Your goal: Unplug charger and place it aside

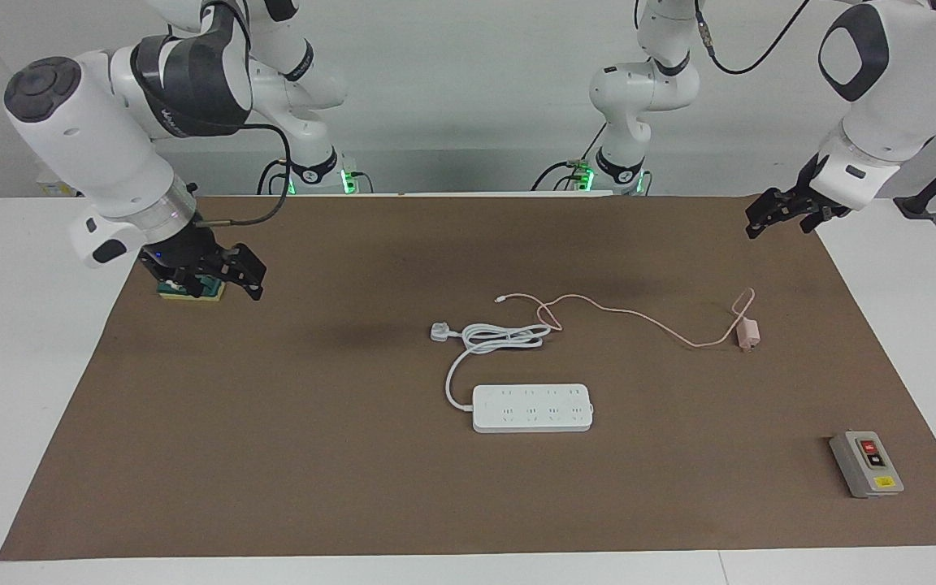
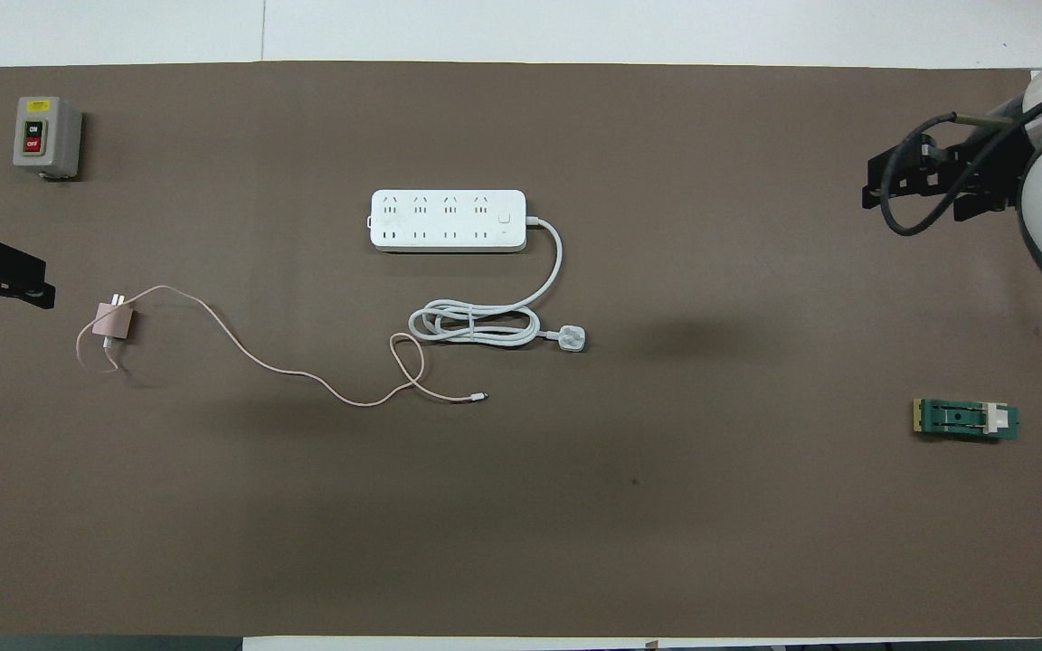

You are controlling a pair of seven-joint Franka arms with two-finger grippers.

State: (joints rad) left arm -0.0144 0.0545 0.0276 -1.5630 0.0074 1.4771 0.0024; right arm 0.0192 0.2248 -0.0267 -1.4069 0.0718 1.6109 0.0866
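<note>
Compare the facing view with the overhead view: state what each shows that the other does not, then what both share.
Facing view only: both arm bases and most of each arm against the wall, and the right gripper up in the air in front of the green block.

Overhead view only: the green block's whole top, uncovered, and just the tip of the left gripper at the picture's edge.

Both: the charger lying unplugged on the brown mat, apart from the power strip, the grey switch box, and both grippers holding nothing.

The charger [image 1: 749, 333] lay unplugged on the brown mat [image 1: 273, 455], well apart from the power strip [image 1: 532, 407], toward the left arm's end. Both grippers hung high, away from the strip.
</note>
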